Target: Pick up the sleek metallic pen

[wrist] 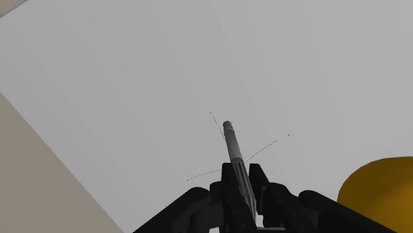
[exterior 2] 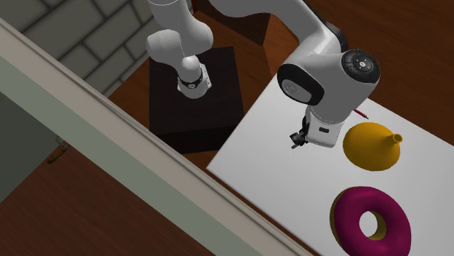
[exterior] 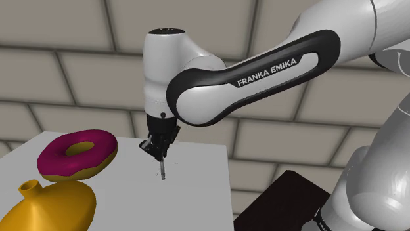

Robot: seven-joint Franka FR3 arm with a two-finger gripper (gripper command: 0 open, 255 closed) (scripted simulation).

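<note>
This reads as a room in a house. The wall [exterior: 66, 39] behind the work surface is built of large pale stone blocks with dark joints, and the floor [exterior 2: 87, 211] is dark reddish-brown wood. A plain white table [exterior 2: 269, 167] stands beside the black box [exterior 2: 196, 102] that carries the robot. On the table lie a big doughnut [exterior: 75, 154] with magenta icing and a yellow vase [exterior: 52, 207] with a short neck. A cream and pale green wall top [exterior 2: 109, 127] crosses the second exterior view.
</note>
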